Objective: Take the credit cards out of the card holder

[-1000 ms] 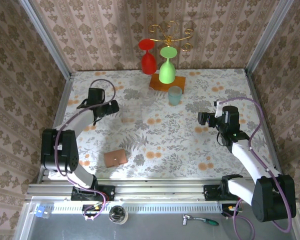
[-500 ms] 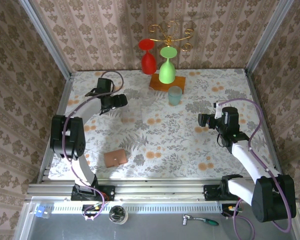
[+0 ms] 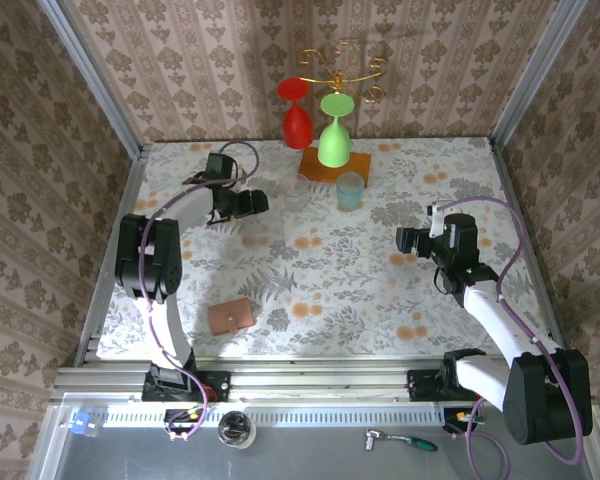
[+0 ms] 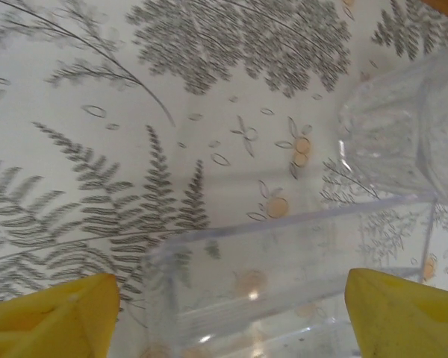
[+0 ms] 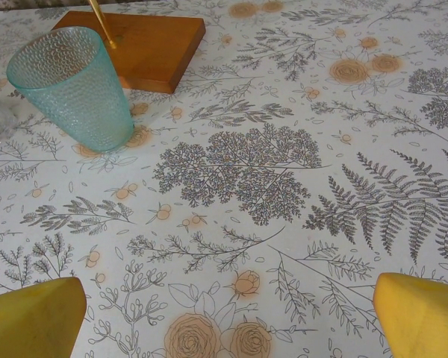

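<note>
Card holder (image 3: 230,316) lies closed at 7 o'clock of table (image 3: 360,290), near my edge. Credit cards inside it, I judge.
Right gripper (image 3: 406,240) at 3 o'clock, fingers wide apart, nothing between.
Left gripper (image 3: 254,203) far off at 11 o'clock, fingers apart above clear box (image 4: 299,268).
Plan: bring left to 7, pin one flap, right lifts other. Go slow; thin leather may slide.

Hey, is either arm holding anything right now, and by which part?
Nothing is held. The left gripper has its jaws open over a clear box; the right gripper is open above the tablecloth.
</note>
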Robot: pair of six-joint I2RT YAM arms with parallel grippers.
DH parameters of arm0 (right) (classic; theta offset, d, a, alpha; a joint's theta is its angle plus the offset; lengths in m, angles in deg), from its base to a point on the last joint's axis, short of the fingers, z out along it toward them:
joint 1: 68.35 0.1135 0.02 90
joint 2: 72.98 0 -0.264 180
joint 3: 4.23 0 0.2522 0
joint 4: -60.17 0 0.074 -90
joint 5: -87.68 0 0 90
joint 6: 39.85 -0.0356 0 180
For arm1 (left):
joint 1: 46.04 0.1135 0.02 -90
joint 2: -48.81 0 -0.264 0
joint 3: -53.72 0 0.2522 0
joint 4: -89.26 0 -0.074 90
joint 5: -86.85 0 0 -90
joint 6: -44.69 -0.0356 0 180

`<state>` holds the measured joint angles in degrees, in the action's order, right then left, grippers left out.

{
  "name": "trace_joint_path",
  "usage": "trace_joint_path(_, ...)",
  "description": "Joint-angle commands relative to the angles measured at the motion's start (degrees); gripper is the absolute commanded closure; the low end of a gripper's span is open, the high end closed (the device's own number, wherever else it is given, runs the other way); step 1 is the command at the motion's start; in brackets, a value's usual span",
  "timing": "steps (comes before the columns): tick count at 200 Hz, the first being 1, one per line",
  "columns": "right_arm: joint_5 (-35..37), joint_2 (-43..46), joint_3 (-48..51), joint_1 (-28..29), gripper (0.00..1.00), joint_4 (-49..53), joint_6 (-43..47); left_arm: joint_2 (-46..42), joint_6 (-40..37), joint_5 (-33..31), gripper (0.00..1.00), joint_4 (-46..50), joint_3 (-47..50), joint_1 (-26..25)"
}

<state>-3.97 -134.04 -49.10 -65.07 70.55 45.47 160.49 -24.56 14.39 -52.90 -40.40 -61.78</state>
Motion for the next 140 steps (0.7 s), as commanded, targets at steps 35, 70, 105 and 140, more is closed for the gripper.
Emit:
trace_joint_path(35, 1.03, 1.29, 1.04, 0.31, 0.0, 0.75, 0.21, -0.41, -4.58, 2.68, 0.19, 0.58, 0.27, -3.45)
trace_joint_path(70, 0.97, 1.12, 1.14, 0.31, 0.0, 0.56, 0.12, -1.28, -2.47, 3.36, 0.19, -0.69, 1.98, -5.09)
trace_joint_path(105, 1.02, 0.94, 0.97, 0.31, 0.0, 0.56, 0.03, -1.29, 3.33, 3.3, 0.16, -0.26, 2.99, -6.91)
trace_joint_path(140, 1.1, 0.59, 0.91, 0.31, 0.0, 0.92, -0.06, -1.38, 9.05, 4.95, 0.16, -1.71, 4.02, -8.72)
